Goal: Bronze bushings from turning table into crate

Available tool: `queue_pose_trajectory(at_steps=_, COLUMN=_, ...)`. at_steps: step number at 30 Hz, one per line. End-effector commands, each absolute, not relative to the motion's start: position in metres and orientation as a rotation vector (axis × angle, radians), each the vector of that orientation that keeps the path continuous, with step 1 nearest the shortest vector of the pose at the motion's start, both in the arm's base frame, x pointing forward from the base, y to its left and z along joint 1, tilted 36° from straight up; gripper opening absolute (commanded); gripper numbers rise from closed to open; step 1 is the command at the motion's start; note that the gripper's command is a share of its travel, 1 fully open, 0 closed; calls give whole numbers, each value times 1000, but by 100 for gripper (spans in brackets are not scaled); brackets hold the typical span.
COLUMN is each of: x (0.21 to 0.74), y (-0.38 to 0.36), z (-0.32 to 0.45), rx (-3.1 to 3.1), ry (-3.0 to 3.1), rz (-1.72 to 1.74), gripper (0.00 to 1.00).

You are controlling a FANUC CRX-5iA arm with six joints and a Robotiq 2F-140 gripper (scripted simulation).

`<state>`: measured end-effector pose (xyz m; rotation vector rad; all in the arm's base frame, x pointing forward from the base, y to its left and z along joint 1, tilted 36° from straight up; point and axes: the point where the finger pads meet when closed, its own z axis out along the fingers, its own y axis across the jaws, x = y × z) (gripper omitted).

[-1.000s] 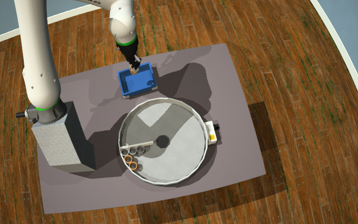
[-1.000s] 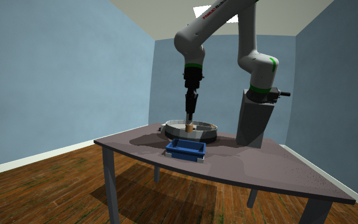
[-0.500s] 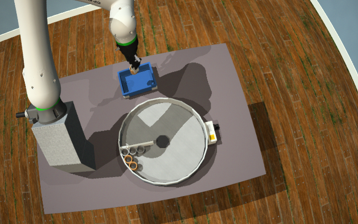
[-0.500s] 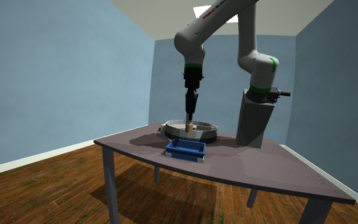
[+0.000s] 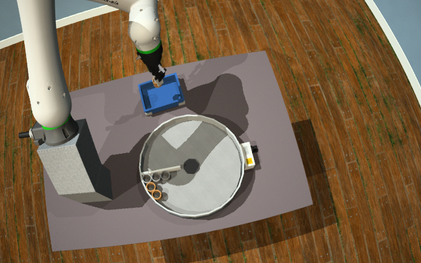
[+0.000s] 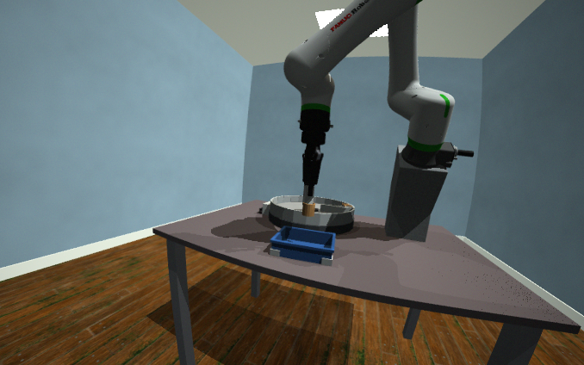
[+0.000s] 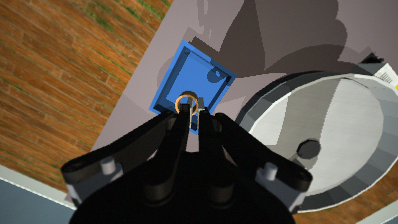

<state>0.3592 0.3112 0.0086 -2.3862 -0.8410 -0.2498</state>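
Observation:
My gripper (image 5: pixel 158 80) (image 6: pixel 308 199) (image 7: pixel 195 104) is shut on a bronze bushing (image 5: pixel 156 84) (image 6: pixel 307 208) (image 7: pixel 186 101) and holds it upright above the blue crate (image 5: pixel 174 97) (image 6: pixel 285 250) (image 7: pixel 170 80), over its far left part. The round turning table (image 5: pixel 205 182) (image 6: pixel 335 216) (image 7: pixel 350 130) stands in front of the crate. At its left rim, three steel bushings (image 5: pixel 156 177) sit in a row under a grey bar (image 5: pixel 163 169). Two bronze bushings (image 5: pixel 151 186) (image 5: pixel 156 194) sit just below them.
The arm's grey pedestal (image 5: pixel 71 163) (image 6: pixel 414 194) stands left of the turning table. A white box (image 5: pixel 248 155) with a yellow label is fixed to the table's right rim. A black hub (image 5: pixel 190 165) (image 7: pixel 308 148) sits at its centre. All stand on a grey-topped table (image 5: pixel 271 182) (image 6: pixel 421 272).

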Motion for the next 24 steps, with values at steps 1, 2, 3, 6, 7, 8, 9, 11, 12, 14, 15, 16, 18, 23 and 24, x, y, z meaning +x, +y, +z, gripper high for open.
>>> queue_pose_trajectory(at_steps=1, x=359, y=313, z=6, rx=-2386, ry=-841, rz=-250, gripper=0)
queue_pose_trajectory(at_steps=2, x=359, y=314, z=4, rx=-2386, ry=-841, rz=-250, gripper=0)
queue_pose_trajectory(at_steps=3, x=359, y=317, z=1, rx=-2386, ry=-841, rz=-250, gripper=0)
queue_pose_trajectory(at_steps=6, x=359, y=326, z=-12, rx=-2386, ry=-841, rz=-250, gripper=0)
queue_pose_trajectory(at_steps=7, x=359, y=330, z=-17, rx=-2386, ry=-841, rz=-250, gripper=0)
queue_pose_trajectory(at_steps=8, x=359, y=333, z=-22, rx=-2386, ry=-841, rz=-250, gripper=0)
queue_pose_trajectory(at_steps=9, x=359, y=337, z=-27, rx=-2386, ry=-841, rz=-250, gripper=0)
queue_pose_trajectory(at_steps=11, x=359, y=343, z=-35, rx=-2386, ry=-841, rz=-250, gripper=0)
queue_pose_trajectory(at_steps=12, x=359, y=346, z=-39, rx=-2386, ry=-841, rz=-250, gripper=0)
queue_pose_trajectory(at_steps=14, x=358, y=349, z=-44, rx=-2386, ry=-841, rz=-250, gripper=0)
queue_pose_trajectory(at_steps=15, x=358, y=351, z=-45, rx=-2386, ry=-841, rz=-250, gripper=0)
queue_pose_trajectory(at_steps=16, x=358, y=351, z=-45, rx=-2386, ry=-841, rz=-250, gripper=0)
queue_pose_trajectory(at_steps=18, x=358, y=351, z=-46, rx=-2386, ry=-841, rz=-250, gripper=0)
queue_pose_trajectory(at_steps=23, x=358, y=351, z=-47, rx=-2386, ry=-841, rz=-250, gripper=0)
queue_pose_trajectory(at_steps=24, x=358, y=351, z=-47, rx=-2386, ry=-841, rz=-250, gripper=0)
